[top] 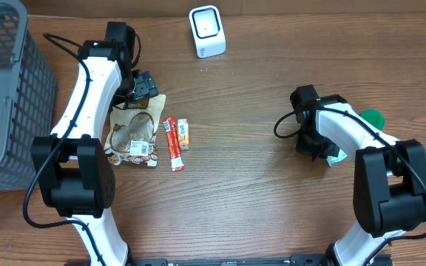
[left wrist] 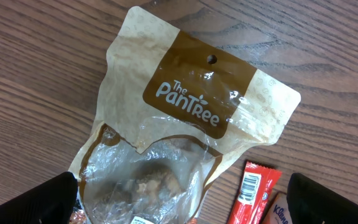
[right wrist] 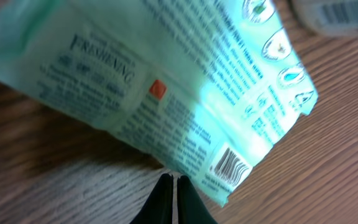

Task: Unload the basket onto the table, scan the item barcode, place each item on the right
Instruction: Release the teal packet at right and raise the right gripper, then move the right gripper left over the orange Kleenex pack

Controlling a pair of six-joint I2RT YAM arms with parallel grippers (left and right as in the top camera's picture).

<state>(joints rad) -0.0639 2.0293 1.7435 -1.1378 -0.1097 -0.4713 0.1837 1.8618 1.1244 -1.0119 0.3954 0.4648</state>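
The grey mesh basket runs off the left edge, so only part of its plastic grid shows. Beside it the left gripper hangs over the top of a snack bag. From the left wrist only the dark tips of its fingers show, in the bottom corners. They are spread wide and grip nothing.

The bag is matte tan with a brown label and a punched hole, and its crinkled clear window glares too much to tell the contents. To its right lie a glossy red bar and a small orange-and-white packet, both cut off in the wrist view. A white, rounded scanner stands at the far edge of the wood-grain table.

Further right, the right arm covers most of the green packet from above — only a pale corner peeks out. From the right wrist it is a thin, shiny film covered in blurred small print, with its barcode at the lower right corner.

The right gripper has its fingers pressed together, with the tips at the packet's near edge, just left of the barcode. Whether they pinch the film is unclear. A green round thing sits half hidden behind the arm.
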